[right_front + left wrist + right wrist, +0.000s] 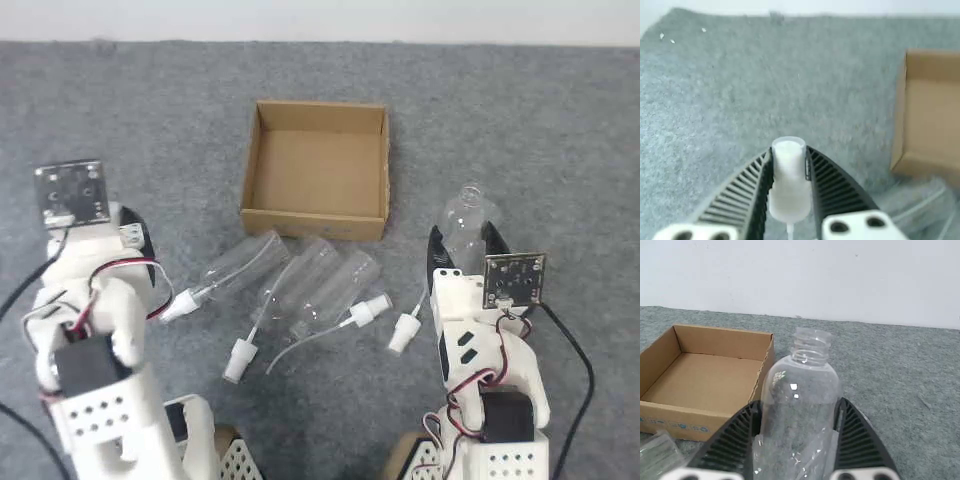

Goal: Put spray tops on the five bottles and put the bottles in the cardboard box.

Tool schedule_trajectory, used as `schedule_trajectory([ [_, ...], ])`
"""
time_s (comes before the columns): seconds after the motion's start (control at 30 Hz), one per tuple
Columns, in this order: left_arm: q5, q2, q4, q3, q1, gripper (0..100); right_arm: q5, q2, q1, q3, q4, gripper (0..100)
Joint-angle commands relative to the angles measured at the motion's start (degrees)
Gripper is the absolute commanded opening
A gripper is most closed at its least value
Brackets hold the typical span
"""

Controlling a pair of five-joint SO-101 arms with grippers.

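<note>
Both arms loaded: one spray top [788, 175], one bottle [802, 390].
The left gripper [788, 152] pinches the smooth white top between ribbed black jaws. The right gripper's [800, 405] jaws clasp the clear, round-shouldered bottle with its threaded neck bare, and the cardboard box [670, 410] lies beyond.

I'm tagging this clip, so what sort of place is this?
Likely a robotics lab bench: a grey felt-like mat serves as the work surface, a bare white wall stands behind, and the left arm and right arm sit side by side.
</note>
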Motion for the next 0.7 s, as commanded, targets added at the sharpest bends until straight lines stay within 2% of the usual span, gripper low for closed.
schedule_trajectory([
  [0.0, 4.5, -5.1, -2.8, -0.7, 2.3, 1, 0.9, -0.6, -0.7, -0.4, -1.3, 4.4],
  [0.3, 13.5, -12.6, -3.0, -0.2, 6.4, 1, 0.4, -0.6, -0.8, -0.4, -1.3, 4.6],
  [0.47, 14.6, -16.9, -3.1, -0.2, 10.4, 1, 0.4, -0.6, -3.7, -0.3, -1.0, 4.4],
  [0.67, 16.4, -20.2, -4.9, -0.7, 14.1, 1, 0.4, -0.6, -3.9, -0.3, -1.0, 4.4],
])
